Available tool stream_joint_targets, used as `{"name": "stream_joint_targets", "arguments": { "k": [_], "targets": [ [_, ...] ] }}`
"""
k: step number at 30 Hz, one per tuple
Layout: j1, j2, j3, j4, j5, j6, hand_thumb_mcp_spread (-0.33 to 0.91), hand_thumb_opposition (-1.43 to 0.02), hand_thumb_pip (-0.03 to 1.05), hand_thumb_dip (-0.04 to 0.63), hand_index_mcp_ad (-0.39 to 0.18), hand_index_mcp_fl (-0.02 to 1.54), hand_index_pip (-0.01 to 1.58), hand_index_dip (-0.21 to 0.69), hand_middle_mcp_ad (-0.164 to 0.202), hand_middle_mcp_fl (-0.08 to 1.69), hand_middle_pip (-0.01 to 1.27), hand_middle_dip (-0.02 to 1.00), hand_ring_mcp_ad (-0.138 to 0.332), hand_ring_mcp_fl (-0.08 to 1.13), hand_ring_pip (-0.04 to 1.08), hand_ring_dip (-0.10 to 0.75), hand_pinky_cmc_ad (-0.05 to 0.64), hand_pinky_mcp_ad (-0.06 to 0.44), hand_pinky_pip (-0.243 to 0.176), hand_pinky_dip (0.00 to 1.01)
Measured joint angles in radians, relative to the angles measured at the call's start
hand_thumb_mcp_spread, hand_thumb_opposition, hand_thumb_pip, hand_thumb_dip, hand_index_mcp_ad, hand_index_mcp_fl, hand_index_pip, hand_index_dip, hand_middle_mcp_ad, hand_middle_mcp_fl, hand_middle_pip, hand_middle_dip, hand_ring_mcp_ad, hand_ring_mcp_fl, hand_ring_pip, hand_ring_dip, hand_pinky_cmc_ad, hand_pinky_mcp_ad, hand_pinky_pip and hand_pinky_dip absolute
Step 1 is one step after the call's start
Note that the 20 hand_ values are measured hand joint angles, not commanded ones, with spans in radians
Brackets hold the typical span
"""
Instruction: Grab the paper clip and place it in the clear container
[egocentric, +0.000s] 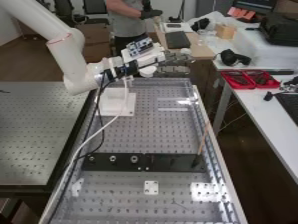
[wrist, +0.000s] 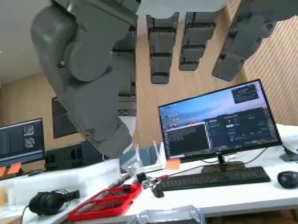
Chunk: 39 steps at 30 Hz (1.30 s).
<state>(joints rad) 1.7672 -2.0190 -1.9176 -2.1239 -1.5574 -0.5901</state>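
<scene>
The white arm (egocentric: 75, 57) comes in from the upper left of the high view, and its dark grey hand (egocentric: 174, 59) hangs over the far end of the perforated metal worktop (egocentric: 143, 135), in the upper middle of the frame. In the wrist view the hand (wrist: 161, 50) is spread wide, its fingers straight and the thumb standing well apart from them, with nothing between.

On the metal worktop, in the lower middle of the high view, lies a small thin thing that looks like the paper clip (egocentric: 178, 203), though it's too small for me to swear to. Just above it and to its left is a little white plate (egocentric: 151, 187).

The wrist view has a clear container (wrist: 166, 215) close to the white worktop that bears the keyboard. Pale edges at the metal worktop's upper right in the high view may be that same box; I can't say for certain.

A black strip (egocentric: 116, 166) crosses the lower middle of the high view, with an orange stick (egocentric: 203, 139) leaning at its right end. A white stand (egocentric: 120, 106) sits at upper left on the metal worktop, and red trays (egocentric: 239, 80) lie off at the upper right.
</scene>
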Motion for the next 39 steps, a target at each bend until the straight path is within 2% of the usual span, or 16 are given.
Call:
{"name": "stream_joint_targets", "arguments": {
  "k": [4,14,19,21,28,29,30,32,35,37,39],
  "targets": [
    [0.015,-0.039,0.026,-0.019,0.039,-0.009,0.54,-0.95,0.63,0.265,-0.134,0.51,1.49,0.012,0.061,0.25,0.14,0.21,0.089,0.11,0.08,0.119,0.379,0.251,0.084,0.19],
    [0.008,-0.128,0.096,-0.131,0.094,-0.033,0.53,-0.96,0.62,0.265,-0.138,0.53,1.49,0.012,0.058,0.25,0.14,0.21,0.091,0.12,0.08,0.119,0.377,0.251,0.084,0.19],
    [-0.003,-0.146,0.115,-0.172,0.082,-0.041,0.54,-0.95,0.62,0.265,-0.138,0.53,1.49,0.012,0.061,0.25,0.14,0.21,0.089,0.13,0.08,0.119,0.379,0.248,0.084,0.19],
    [-0.008,-0.152,0.122,-0.185,0.068,-0.041,0.52,-0.95,0.62,0.265,-0.178,0.53,1.49,0.012,0.058,0.25,0.14,0.21,0.087,0.13,0.08,0.119,0.379,0.248,0.084,0.19],
    [-0.023,-0.158,0.150,-0.248,0.040,-0.032,0.47,-0.90,0.63,0.267,-0.195,0.50,1.44,0.024,0.056,0.21,0.14,0.21,0.091,0.12,0.08,0.119,0.379,0.251,0.084,0.19],
    [-0.026,-0.159,0.157,-0.262,0.033,-0.026,0.46,-0.90,0.63,0.267,-0.195,0.42,1.39,0.021,0.059,0.18,0.14,0.21,0.091,0.10,0.08,0.119,0.379,0.251,0.080,0.20],
    [-0.030,-0.158,0.161,-0.272,0.028,-0.019,0.46,-0.88,0.63,0.267,-0.183,0.27,1.34,0.000,0.059,0.17,0.14,0.21,0.087,0.08,0.08,0.119,0.379,0.251,0.080,0.21],
    [-0.034,-0.154,0.161,-0.273,0.021,-0.005,0.43,-0.90,0.66,0.265,-0.183,0.12,1.30,-0.024,0.056,0.16,0.14,0.21,0.091,0.05,0.08,0.119,0.379,0.251,0.075,0.22],
    [-0.039,-0.134,0.152,-0.261,0.007,0.008,0.43,-0.87,0.70,0.265,-0.183,0.11,1.29,-0.042,0.059,0.14,0.14,0.20,0.087,0.04,0.08,0.119,0.379,0.248,0.049,0.27],
    [-0.043,-0.114,0.143,-0.249,-0.003,0.015,0.41,-0.85,0.70,0.265,-0.182,0.02,1.26,-0.051,0.056,0.09,0.14,0.21,0.091,0.02,0.10,0.119,0.375,0.251,0.040,0.29],
    [-0.050,-0.081,0.124,-0.229,-0.012,0.028,0.41,-0.83,0.71,0.265,-0.176,-0.01,1.24,-0.051,0.059,0.09,0.14,0.21,0.087,0.00,0.10,0.119,0.374,0.248,0.037,0.31]
  ]
}}
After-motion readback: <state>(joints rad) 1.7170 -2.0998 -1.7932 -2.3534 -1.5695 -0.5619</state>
